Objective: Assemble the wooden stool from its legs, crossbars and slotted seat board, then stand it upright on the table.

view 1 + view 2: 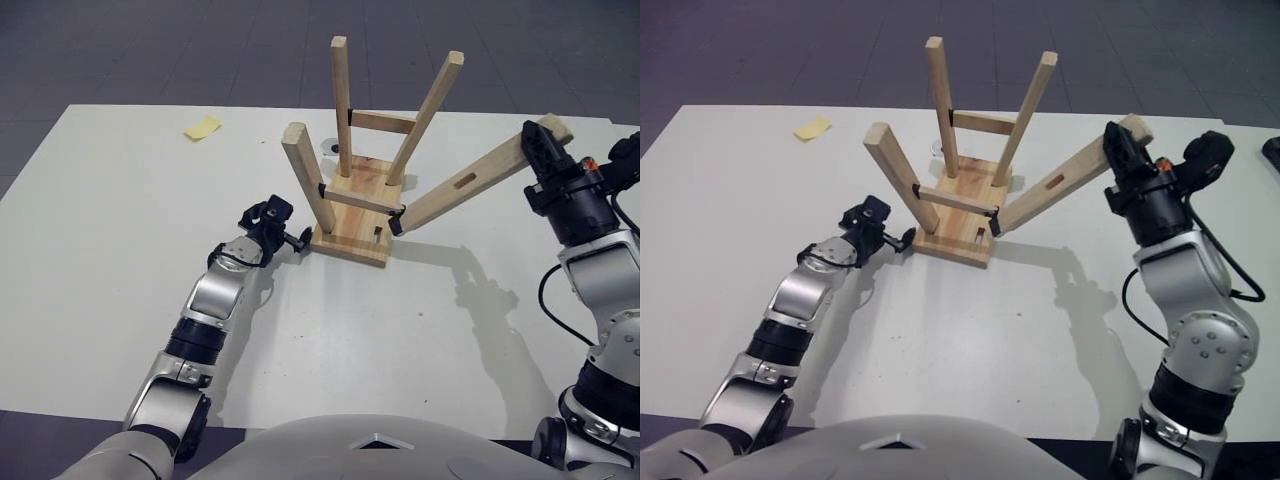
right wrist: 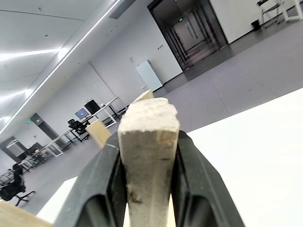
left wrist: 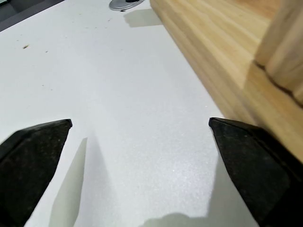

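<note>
Left eye view: the upturned stool (image 1: 310,175) is resting on its slotted seat board (image 1: 350,245) mid-table (image 1: 120,200). I am pinching the fourth leg (image 1: 455,190), leaning toward 2 o'clock, by its free end in the right gripper (image 1: 538,150). The left gripper (image 1: 285,232) is lying spread at the board's 9 o'clock. I am judging the wood stiff and light, and favouring flat faces for grips.

From the near side, 2 head eyes look forward and down, sharing the table (image 1: 100,200) and stool (image 1: 352,240). The left wrist camera sits low, close beside the seat board (image 3: 213,56). The right wrist camera sights along a leg (image 2: 149,142) into the room (image 2: 118,56).
</note>
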### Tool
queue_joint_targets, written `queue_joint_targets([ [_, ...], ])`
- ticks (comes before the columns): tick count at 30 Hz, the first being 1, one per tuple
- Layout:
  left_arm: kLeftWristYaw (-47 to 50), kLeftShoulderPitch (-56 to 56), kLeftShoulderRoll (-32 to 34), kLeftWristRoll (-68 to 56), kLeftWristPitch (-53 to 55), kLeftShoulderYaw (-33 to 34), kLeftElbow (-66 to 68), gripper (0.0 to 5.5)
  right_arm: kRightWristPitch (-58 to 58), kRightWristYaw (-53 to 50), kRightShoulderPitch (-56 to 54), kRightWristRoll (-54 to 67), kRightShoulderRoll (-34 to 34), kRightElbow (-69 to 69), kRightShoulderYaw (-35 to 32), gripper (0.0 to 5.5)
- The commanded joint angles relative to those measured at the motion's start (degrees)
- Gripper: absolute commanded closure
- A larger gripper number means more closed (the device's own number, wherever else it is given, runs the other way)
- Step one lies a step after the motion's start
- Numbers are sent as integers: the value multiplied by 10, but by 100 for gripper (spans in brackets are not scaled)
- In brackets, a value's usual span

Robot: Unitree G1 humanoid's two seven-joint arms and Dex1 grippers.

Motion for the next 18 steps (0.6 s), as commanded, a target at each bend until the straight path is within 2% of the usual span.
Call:
queue_joint_targets([
  [1,-16,2,-14,11,13,-23,-2,10,-5,-16,7,2,13,-12,14,450],
  [5,-14,-2,-20,19,11,-29,1,10,-13,-23,11,-12,22,-3,19,450],
  [18,-36,-2,-56,-30,37,20,-42,10,-44,-38,40,-88,43,40,8,450],
])
